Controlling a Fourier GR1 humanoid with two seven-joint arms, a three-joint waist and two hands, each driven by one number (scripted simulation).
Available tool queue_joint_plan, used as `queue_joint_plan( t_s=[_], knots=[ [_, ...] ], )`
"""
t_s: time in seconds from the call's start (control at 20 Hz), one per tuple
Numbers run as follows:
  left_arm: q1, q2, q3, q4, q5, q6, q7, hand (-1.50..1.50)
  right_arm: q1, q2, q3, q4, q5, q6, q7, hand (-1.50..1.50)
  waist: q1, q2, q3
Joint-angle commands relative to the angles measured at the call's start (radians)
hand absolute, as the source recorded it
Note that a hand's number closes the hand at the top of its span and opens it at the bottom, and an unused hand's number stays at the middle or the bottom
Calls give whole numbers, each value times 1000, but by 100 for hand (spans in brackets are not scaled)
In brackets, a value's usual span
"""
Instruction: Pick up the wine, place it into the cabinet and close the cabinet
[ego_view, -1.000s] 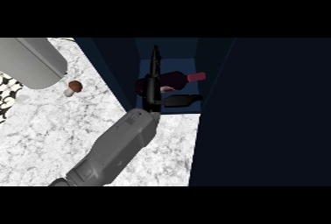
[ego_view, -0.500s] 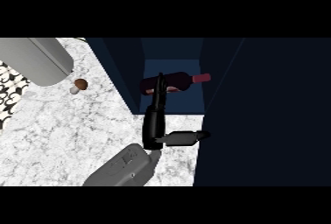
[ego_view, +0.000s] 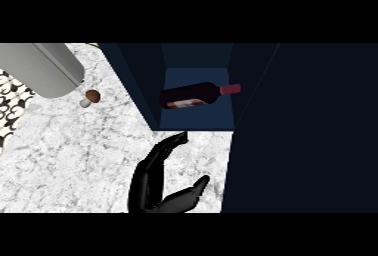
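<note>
The wine bottle (ego_view: 193, 96), dark with a red cap and a pale label, lies on its side inside the dark blue cabinet (ego_view: 199, 122), neck pointing right. My left hand (ego_view: 157, 181) is over the marble counter just in front of the cabinet's opening. It is open, with curved fingers reaching up and bending right, and the thumb spread to the right. It touches nothing, and a clear gap separates its fingertips from the bottle. My right hand does not show.
A wide dark cabinet panel (ego_view: 303, 125) fills the right side, and a narrower one (ego_view: 136, 85) stands left of the opening. A small brown mushroom (ego_view: 90, 97) lies on the counter (ego_view: 74, 160). A grey rounded shape (ego_view: 40, 67) crosses the upper left corner.
My left hand has let go of the bottle and drawn back out of the cabinet towards the lower edge. The bottle stays lying inside.
</note>
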Motion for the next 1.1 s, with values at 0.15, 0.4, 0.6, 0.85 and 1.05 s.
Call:
queue_joint_plan(
  t_s=[0.15,0.4,0.6,0.85,1.05],
  knots=[
    [194,230,27,-257,-18,-53,38,150,39,-98,-58,20,-82,119,14,-150,3,1,0],
    [258,292,66,-175,-19,-180,-52,150,98,-142,12,-38,-40,278,-22,150,-2,2,-1],
    [322,408,100,-326,-5,-187,4,150,161,-105,156,-64,-81,300,40,150,4,0,0],
    [369,481,246,-300,71,-300,-34,150,203,-117,273,-60,-93,371,42,150,5,2,-1],
    [463,556,344,-282,119,-408,-111,150,277,-117,380,-185,-112,353,80,150,1,-1,-2]
  ],
)
